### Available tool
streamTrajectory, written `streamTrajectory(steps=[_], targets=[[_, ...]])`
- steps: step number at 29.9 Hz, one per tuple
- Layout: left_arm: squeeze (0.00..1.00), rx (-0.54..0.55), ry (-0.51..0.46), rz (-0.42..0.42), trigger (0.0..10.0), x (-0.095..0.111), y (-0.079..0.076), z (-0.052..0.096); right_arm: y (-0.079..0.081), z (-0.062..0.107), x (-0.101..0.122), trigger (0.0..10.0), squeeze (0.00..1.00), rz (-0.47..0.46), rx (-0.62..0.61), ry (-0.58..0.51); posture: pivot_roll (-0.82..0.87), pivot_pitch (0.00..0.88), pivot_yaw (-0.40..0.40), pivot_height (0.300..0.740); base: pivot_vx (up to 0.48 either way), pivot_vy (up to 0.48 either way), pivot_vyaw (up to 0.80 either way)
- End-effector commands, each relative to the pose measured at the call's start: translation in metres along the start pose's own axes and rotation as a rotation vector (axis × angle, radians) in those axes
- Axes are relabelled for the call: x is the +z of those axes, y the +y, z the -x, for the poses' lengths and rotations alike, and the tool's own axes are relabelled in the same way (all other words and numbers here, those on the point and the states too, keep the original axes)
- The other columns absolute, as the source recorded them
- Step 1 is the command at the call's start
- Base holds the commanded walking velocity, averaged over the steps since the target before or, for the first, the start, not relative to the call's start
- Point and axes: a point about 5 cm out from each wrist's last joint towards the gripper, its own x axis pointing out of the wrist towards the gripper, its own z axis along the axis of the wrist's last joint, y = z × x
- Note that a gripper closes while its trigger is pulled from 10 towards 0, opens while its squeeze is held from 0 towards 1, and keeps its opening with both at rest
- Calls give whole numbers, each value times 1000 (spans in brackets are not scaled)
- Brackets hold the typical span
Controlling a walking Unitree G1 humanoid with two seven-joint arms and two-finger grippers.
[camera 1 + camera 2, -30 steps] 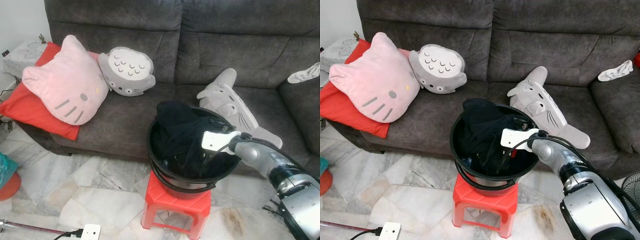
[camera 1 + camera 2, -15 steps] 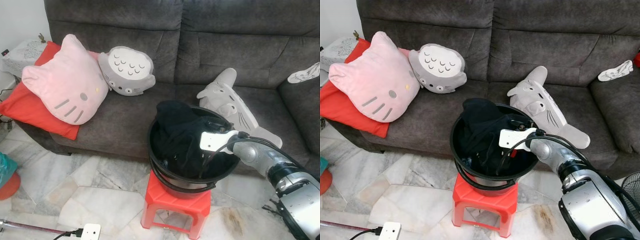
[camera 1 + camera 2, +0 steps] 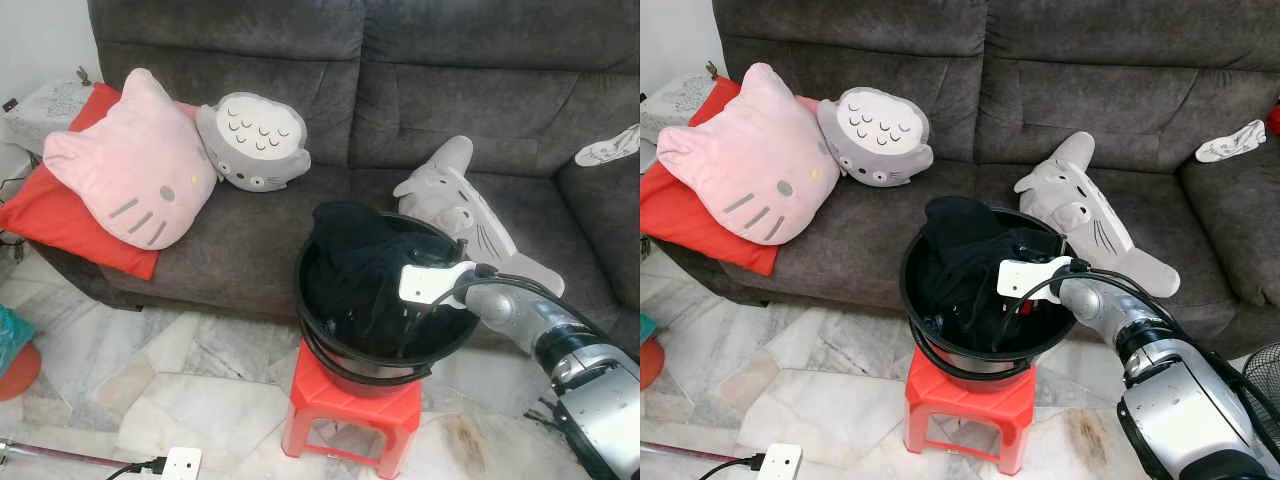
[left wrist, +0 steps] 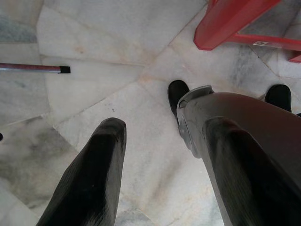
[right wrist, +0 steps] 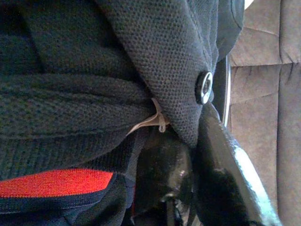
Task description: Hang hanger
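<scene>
Right gripper (image 3: 412,322) – buried in bucket (image 3: 330,358) clothes (image 3: 355,265), grip unreadable | left gripper (image 4: 160,155) – fingers apart

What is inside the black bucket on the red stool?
The black bucket holds a heap of dark clothing, with a red-striped piece among it. The right gripper reaches into it. Whatever lies beneath the clothes, a hanger included, is covered.

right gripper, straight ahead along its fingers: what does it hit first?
Probably the black clothing piled in the black bucket: the right gripper is already down among it, dark knit fabric right at its fingers. Depth past the cloth is unclear.
</scene>
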Motion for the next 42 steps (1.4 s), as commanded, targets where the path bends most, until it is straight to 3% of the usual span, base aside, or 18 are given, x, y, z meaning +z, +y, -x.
streamTrajectory(steps=[1, 11, 18, 23, 30, 36, 39, 42], targets=[[0, 4, 29, -29, 10000, -7, 2, 2, -6, -2, 6, 0, 0, 11, -9, -26, -34, 68, 13, 740, 0, 0, 0], [0, 8, 26, -32, 10000, -7, 2, 2, -24, -6, 23, 0, 0, 34, -82, -112, -35, 67, 11, 740, 0, 0, 0], [0, 10, 25, -34, 10000, -7, 2, 2, -40, -10, 55, 0, 0, 58, -134, -266, -37, 68, 12, 740, 0, 0, 0], [0, 8, 27, -31, 10000, -8, 2, 2, -39, -11, 74, 0, 0, 23, -114, -371, -36, 69, 12, 740, 0, 0, 0], [0, -14, 32, -19, 10000, -8, 0, 2, -21, -12, 88, 0, 0, -28, -12, -457, -38, 73, 10, 740, 0, 0, 0], [0, -24, 33, -20, 10000, -8, 0, 2, -13, -10, 82, 0, 0, -141, -15, -435, -45, 78, 13, 740, 0, 0, 0], [0, -28, 33, -20, 10000, -8, 0, 2, -17, -8, 78, 0, 0, -266, -67, -404, -50, 79, 15, 740, 0, 0, 0], [0, -30, 34, -20, 10000, -8, 0, 2, -23, -5, 79, 0, 0, -328, -108, -401, -52, 78, 15, 740, 0, 0, 0]])
